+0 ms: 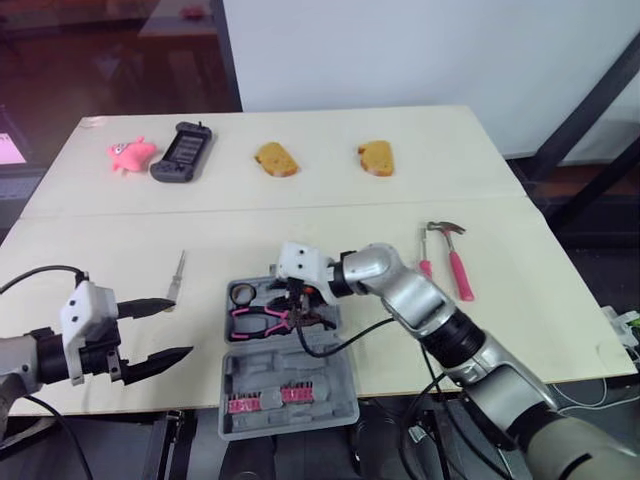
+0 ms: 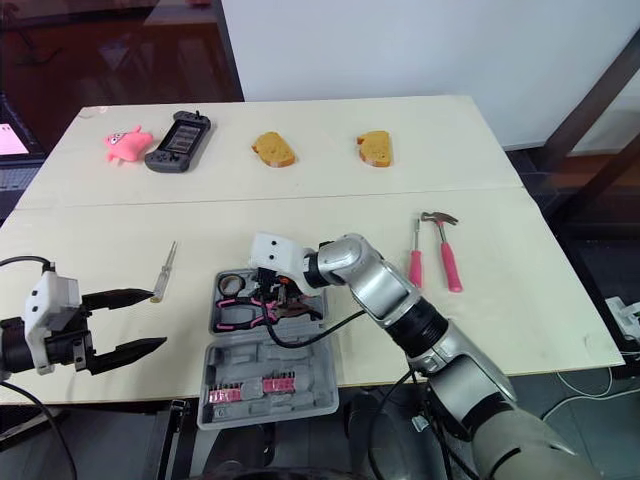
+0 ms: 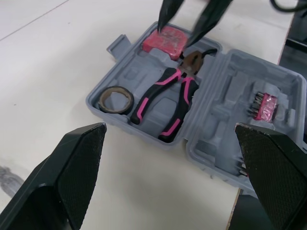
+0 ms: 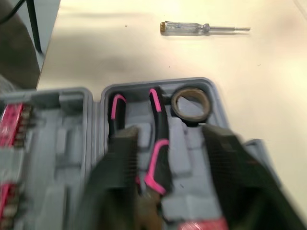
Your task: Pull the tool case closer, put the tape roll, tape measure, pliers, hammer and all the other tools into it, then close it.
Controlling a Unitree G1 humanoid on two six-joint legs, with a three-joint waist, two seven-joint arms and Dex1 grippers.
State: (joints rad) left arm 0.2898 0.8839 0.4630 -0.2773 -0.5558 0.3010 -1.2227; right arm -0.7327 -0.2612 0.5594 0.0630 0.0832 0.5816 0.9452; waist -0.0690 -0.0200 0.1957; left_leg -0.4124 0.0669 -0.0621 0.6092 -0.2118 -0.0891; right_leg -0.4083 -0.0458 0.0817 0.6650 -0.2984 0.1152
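Forearm (image 1: 430,310) stretched leftward, right tool (image 3: 181,28) closing over pliers (image 3: 184,81) in case (image 3: 216,129).

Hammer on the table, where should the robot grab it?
Grab the hammer by the middle of its pink handle, coming straight down from above. It lies flat on the table, and a small pink-handled tool lies close on its left, so there is little room sideways.

Silver arms (image 1: 420,300) carry white wrist blocks (image 1: 88,310), black cables (image 1: 345,342), textured black fingers (image 3: 76,167).
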